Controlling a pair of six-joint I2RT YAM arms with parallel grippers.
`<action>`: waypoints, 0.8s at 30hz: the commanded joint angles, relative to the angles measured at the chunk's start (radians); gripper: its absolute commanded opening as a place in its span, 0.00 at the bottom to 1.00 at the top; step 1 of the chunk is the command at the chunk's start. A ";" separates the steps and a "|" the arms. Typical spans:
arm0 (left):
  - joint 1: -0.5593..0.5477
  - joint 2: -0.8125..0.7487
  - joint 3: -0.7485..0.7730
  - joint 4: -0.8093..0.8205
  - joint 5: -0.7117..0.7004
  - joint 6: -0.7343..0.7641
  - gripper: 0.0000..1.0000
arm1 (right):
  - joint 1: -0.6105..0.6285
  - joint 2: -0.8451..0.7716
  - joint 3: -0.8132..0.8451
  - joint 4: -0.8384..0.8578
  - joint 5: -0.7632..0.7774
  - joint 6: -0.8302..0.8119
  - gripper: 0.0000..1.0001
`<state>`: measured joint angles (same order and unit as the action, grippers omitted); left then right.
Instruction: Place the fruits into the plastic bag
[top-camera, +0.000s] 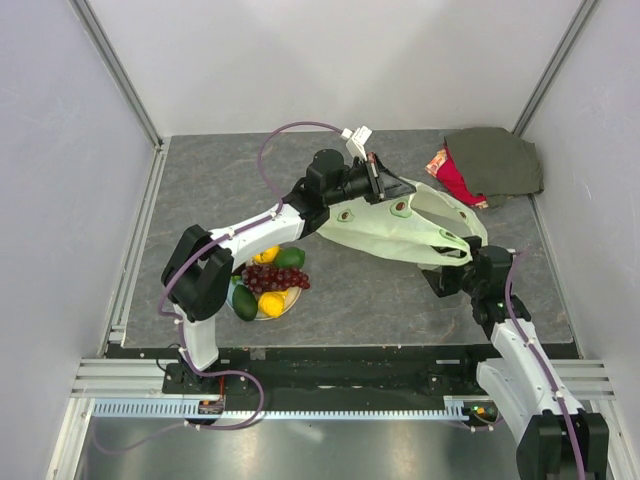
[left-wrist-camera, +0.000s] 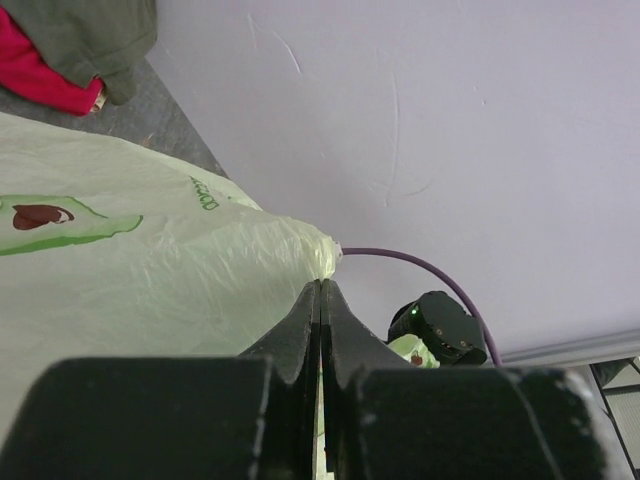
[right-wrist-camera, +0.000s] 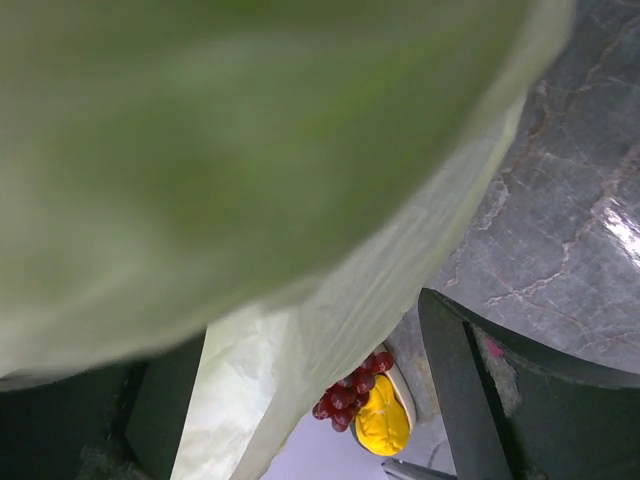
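The pale green plastic bag (top-camera: 400, 232) lies stretched across the middle of the table. My left gripper (top-camera: 378, 180) is shut on its upper edge and lifts it; the left wrist view shows the jaws (left-wrist-camera: 322, 285) pinched on a bunched bit of bag (left-wrist-camera: 150, 270). My right gripper (top-camera: 450, 272) is at the bag's right end, open, with the bag sheet (right-wrist-camera: 330, 330) hanging between its spread fingers. The grapes (top-camera: 272, 277), lemon (top-camera: 266, 255), two avocados (top-camera: 290, 258) and an orange-yellow fruit (top-camera: 272, 303) sit on the plate (top-camera: 292, 302). The dark round fruit is not in view.
A dark green and red cloth (top-camera: 490, 165) lies at the back right corner. White walls enclose the table on three sides. The plate of fruit sits under the left arm's forearm, near the front left.
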<state>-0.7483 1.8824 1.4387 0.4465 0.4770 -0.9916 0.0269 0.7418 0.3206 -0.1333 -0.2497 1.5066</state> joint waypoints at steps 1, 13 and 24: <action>-0.005 -0.062 0.040 0.073 0.003 -0.015 0.02 | 0.021 -0.001 -0.017 0.012 -0.010 0.055 0.93; -0.010 -0.078 0.000 0.142 0.051 -0.064 0.02 | 0.045 0.102 -0.035 0.115 0.041 0.034 0.53; 0.213 -0.227 -0.207 0.080 0.184 0.053 0.02 | -0.018 0.076 0.184 -0.095 0.271 -0.250 0.00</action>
<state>-0.6071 1.7199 1.2209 0.5709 0.5579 -1.0351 0.0269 0.8639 0.3817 -0.1440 -0.1261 1.4078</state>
